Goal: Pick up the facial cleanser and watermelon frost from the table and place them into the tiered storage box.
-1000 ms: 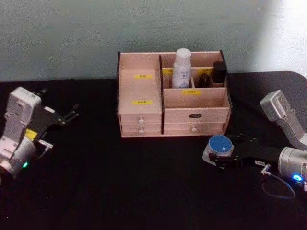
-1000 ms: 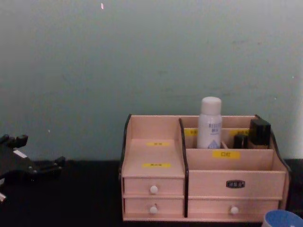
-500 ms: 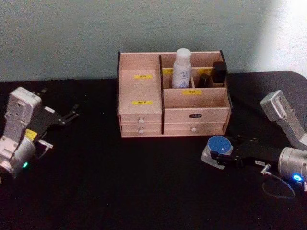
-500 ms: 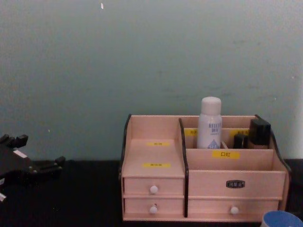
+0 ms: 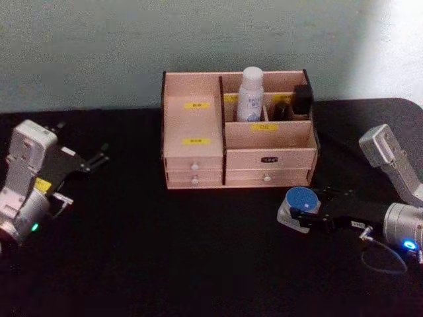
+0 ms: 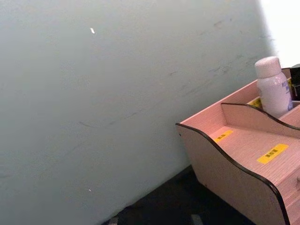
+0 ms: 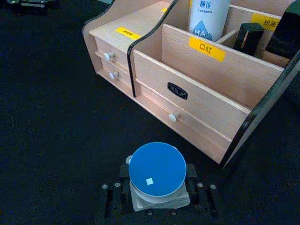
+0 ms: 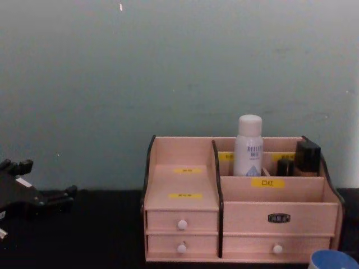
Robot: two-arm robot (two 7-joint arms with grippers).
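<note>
My right gripper (image 7: pixel 157 180) is black, like the table (image 5: pixel 198 251). The watermelon frost (image 7: pixel 157 168) has a blue lid over frosted clear sides; the facial cleanser (image 5: pixel 250 92) is white with pale blue print; the tiered storage box (image 5: pixel 192 125) is pinkish-beige, dark-trimmed, yellow-labelled, white-knobbed

The tiered storage box (image 5: pixel 195 125), made of light pinkish-beige wood with dark edge trim, yellow labels and white-knobbed drawers, is set upright at the back of the black worktop. The facial cleanser (image 5: pixel 250 94), a tall white bottle with a rounded cap and pale blue print, is stood upright in a rear upper compartment. The watermelon frost (image 5: pixel 302 200), a squat frosted jar with a flat blue lid, is seated upright on the worktop just before the box's right front corner, gripped on both sides by the right end effector (image 7: pixel 157 178).
</note>
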